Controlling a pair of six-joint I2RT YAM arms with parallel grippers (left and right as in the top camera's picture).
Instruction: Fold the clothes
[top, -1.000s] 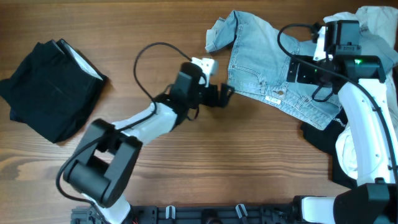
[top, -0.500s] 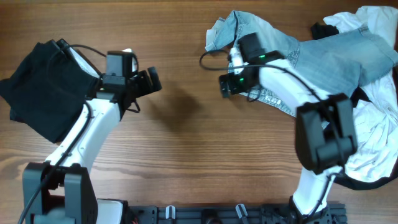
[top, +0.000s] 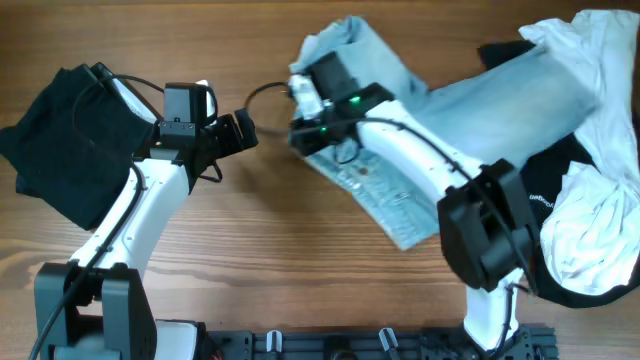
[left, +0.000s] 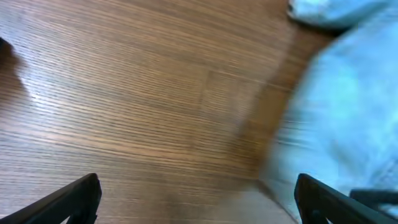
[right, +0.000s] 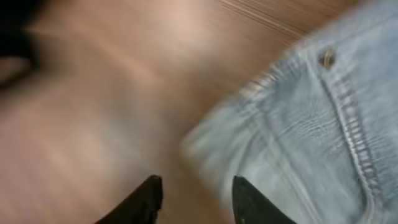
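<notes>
Overhead: denim shorts (top: 375, 190), formerly at the table's (top: 300, 280) 1 o'clock, now lie dragged toward centre along with the right tool (top: 298, 135); repositioning for a fold appears under way.
Right tool: at the shorts' 10 o'clock edge; narrow gap showing, hold on denim cannot be told through blur.
Left tool (top: 248, 130): spread wide, empty; shorts near, at its 3 o'clock.
</notes>
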